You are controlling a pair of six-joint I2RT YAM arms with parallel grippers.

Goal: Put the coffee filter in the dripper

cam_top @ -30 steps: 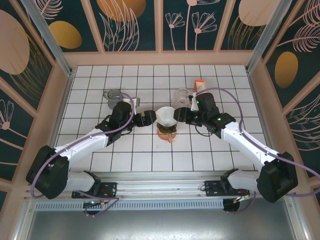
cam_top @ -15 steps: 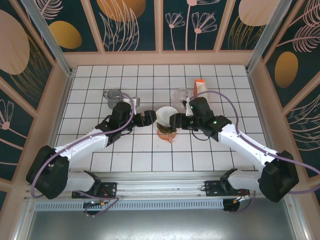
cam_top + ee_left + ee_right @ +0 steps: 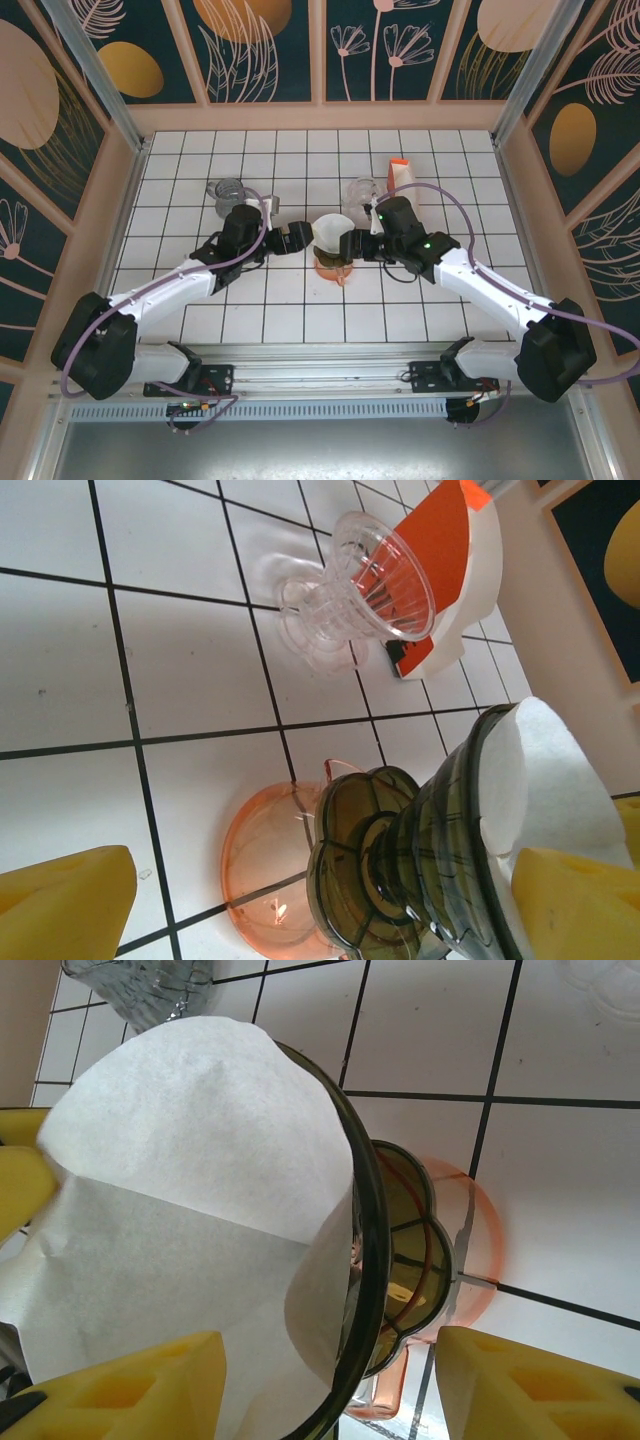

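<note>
Two claws flank the coffee filter (image 3: 332, 232), which sits in the dark dripper (image 3: 362, 1210) right between them on the counter (image 3: 300, 305). Left claw (image 3: 297, 238) is spread wide, holding nothing. Right claw (image 3: 352, 244) is roughly half open, straddling filter and dripper rim without gripping.

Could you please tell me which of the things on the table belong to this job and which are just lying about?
For the job:
- filter
- dark dripper, with the filter in it
- orange cup under that dripper

Lying about:
- clear dripper
- orange-and-white box
- glass cup
</note>
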